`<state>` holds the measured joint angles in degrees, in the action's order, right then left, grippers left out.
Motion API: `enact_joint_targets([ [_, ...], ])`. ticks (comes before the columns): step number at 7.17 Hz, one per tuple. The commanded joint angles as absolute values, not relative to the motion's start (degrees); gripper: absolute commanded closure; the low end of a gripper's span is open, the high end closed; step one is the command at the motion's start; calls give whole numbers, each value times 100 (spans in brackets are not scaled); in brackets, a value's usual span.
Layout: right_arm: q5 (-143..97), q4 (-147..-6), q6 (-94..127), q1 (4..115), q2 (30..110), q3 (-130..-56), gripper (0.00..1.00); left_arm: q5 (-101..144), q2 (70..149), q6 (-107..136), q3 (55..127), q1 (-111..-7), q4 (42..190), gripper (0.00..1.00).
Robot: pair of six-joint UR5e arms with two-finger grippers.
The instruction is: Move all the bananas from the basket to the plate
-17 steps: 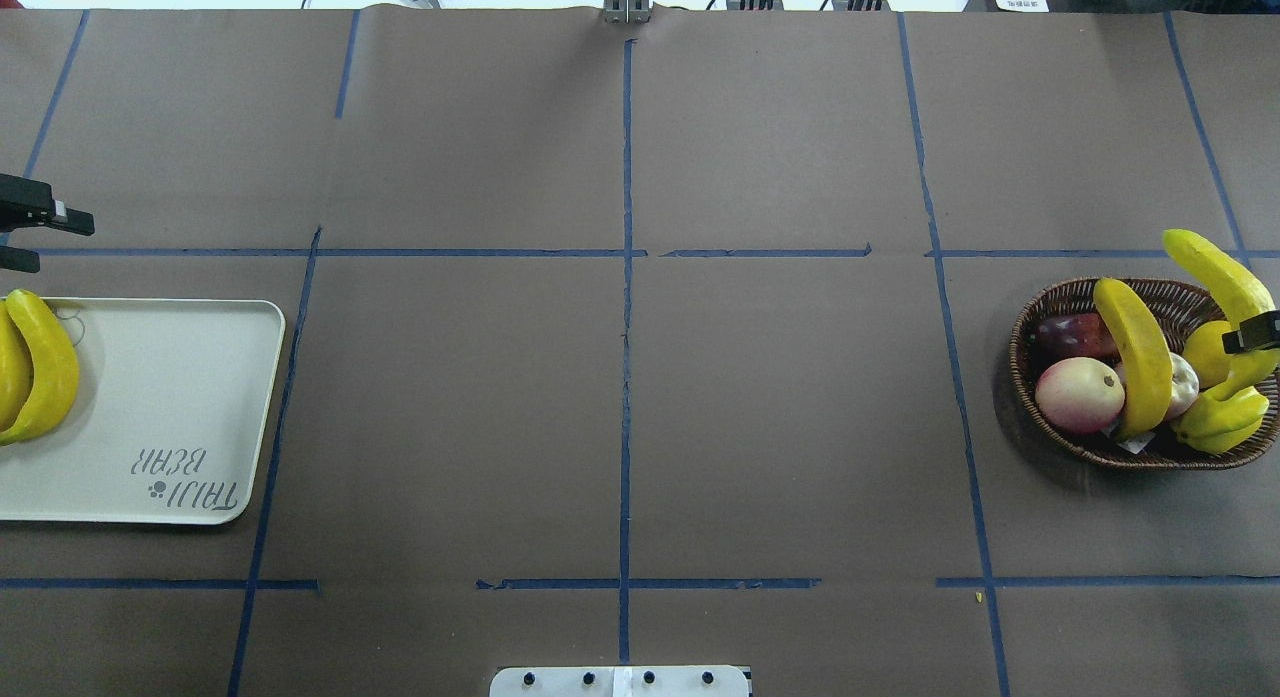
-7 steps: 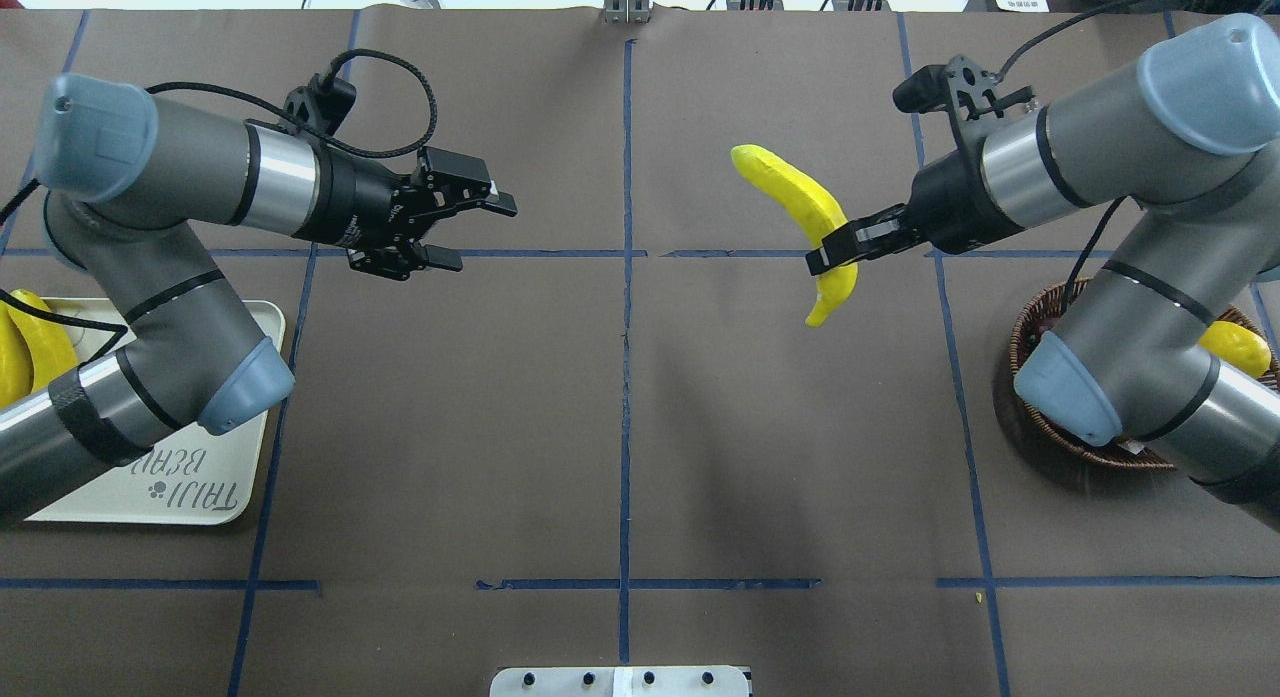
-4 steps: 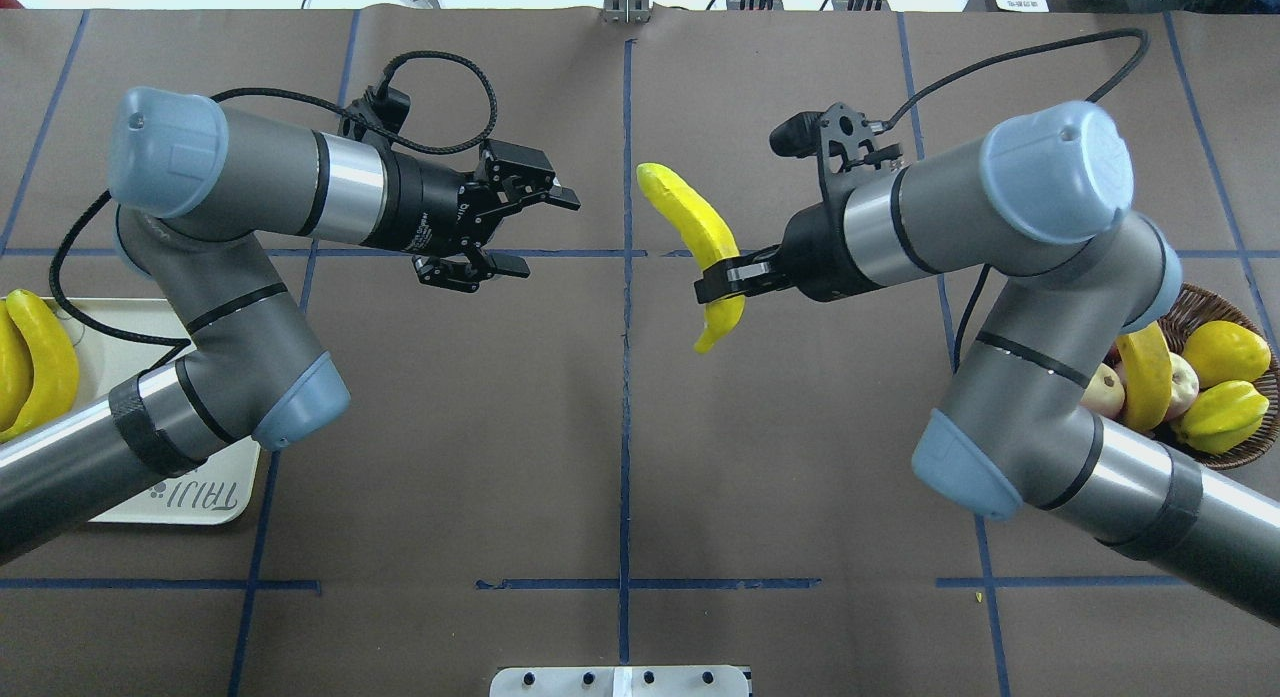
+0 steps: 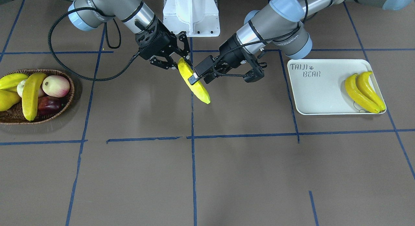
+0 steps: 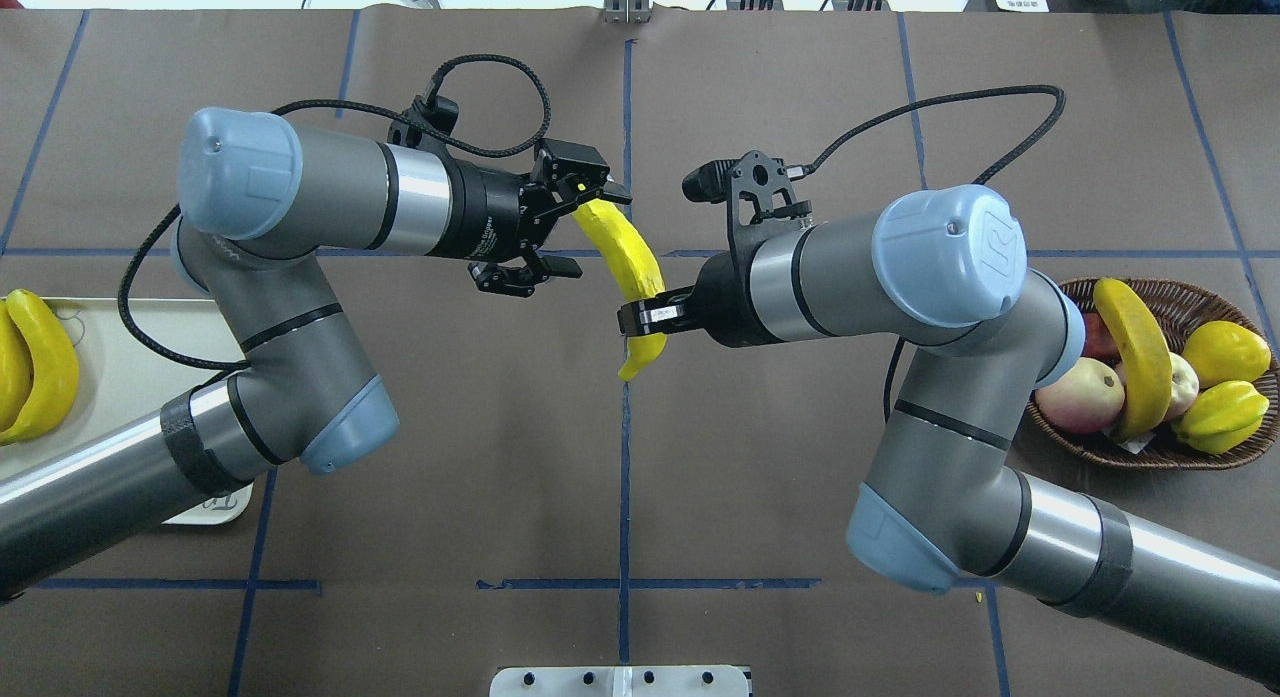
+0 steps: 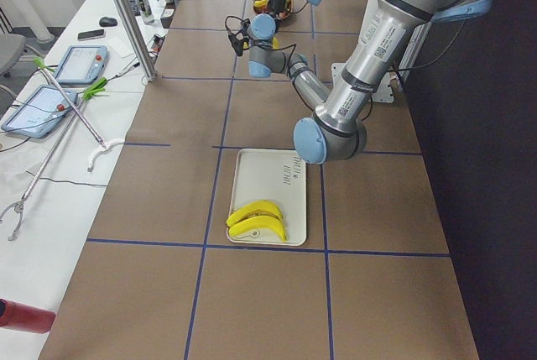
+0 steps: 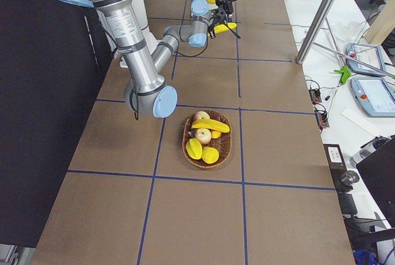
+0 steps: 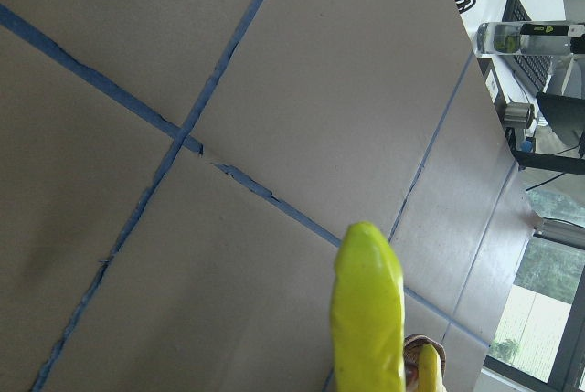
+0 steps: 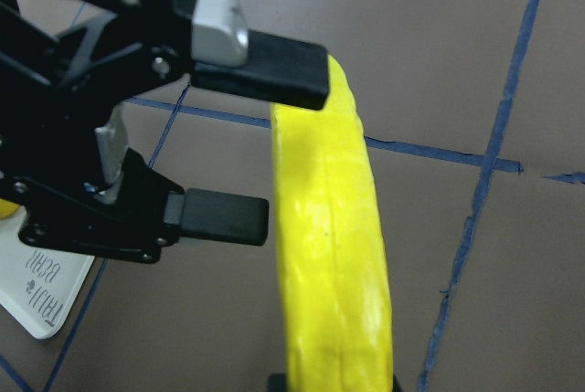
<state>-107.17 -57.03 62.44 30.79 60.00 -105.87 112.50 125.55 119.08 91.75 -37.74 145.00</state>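
My right gripper (image 5: 645,317) is shut on the near end of a yellow banana (image 5: 625,257) and holds it in the air over the table's middle. My left gripper (image 5: 597,230) is open, and its fingers straddle the banana's far part without closing on it. The right wrist view shows the banana (image 9: 334,255) with the left gripper (image 9: 292,141) open around its tip. Two bananas (image 5: 40,367) lie on the off-white plate (image 5: 100,397) at the left. One banana (image 5: 1135,352) lies in the wicker basket (image 5: 1150,457) at the right.
The basket also holds a pink apple (image 5: 1078,395), a starfruit (image 5: 1220,417), a yellow pear (image 5: 1225,349) and a dark red fruit. My left arm covers part of the plate. Blue tape lines cross the brown table. The robot's base plate (image 5: 620,680) sits at the near edge.
My right arm has carried the banana from the basket leftward to the table's middle. My left arm has moved right from the plate, and its open fingers now flank the banana.
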Motion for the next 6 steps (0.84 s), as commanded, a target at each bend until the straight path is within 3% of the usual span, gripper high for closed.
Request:
enact_joint_targets([
  [1, -10582, -5704, 6275, 2971, 5985, -10617, 97, 10988, 12621, 11918, 9141, -3631, 14476, 5],
  [2, -10582, -5704, 6267, 2971, 5985, -10635, 95, 10969, 12604, 11901, 9132, -3621, 14467, 9],
  [4, -10582, -5704, 6267, 2979, 5994, -10661, 94, 10820, 12577, 11874, 9132, -3551, 14467, 47],
  [5, -10591, -5704, 6258, 2988, 5994, -10687, 85, 10819, 12568, 11857, 9132, -3551, 14467, 75],
  [6, -10608, -5756, 6267, 2997, 5994, -10687, 59, 10819, 12560, 11848, 9132, -3551, 14475, 99],
])
